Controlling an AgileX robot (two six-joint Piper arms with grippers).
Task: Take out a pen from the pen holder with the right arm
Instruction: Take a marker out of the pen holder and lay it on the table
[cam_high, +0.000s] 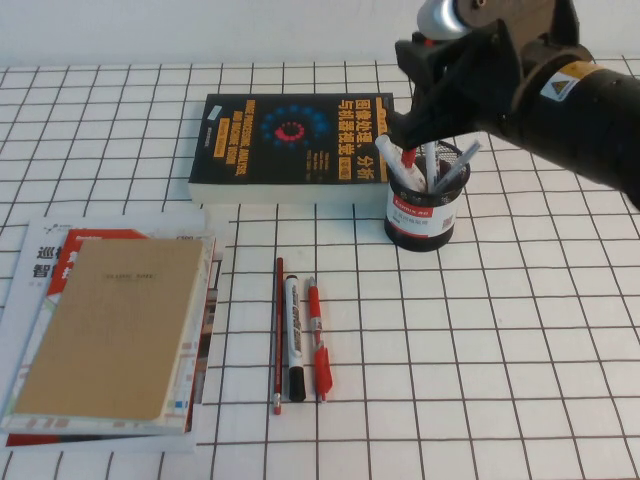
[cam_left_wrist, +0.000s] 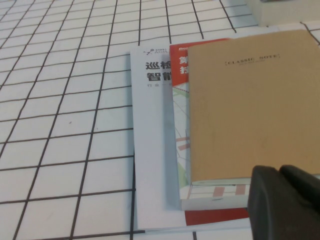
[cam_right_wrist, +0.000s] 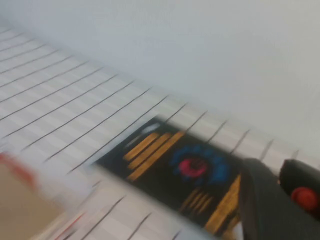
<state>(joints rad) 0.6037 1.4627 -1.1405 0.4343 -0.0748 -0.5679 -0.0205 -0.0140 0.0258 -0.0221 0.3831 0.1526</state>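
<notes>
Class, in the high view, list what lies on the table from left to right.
Brown notebook, red pencil, marker, red pen, pen holder, with the right hand at its pens; left hand out of this view, by the notebook.

- Tan card-covered notebook (cam_left_wrist: 250, 110): "CLASSIC NOTE" in small capitals on the cover.
- White paper sheet (cam_left_wrist: 152, 150): large dark-blue Chinese characters, "巡检" above "智", cut off by the booklet lying on it.
- Black hardback book (cam_high: 290, 140): Chinese title in yellow-orange, too small to read.
- Black right arm casing (cam_high: 600, 115): yellow label with a warning triangle.
- Black mesh pen holder (cam_high: 420, 215): red-and-white label, wording unreadable.
</notes>
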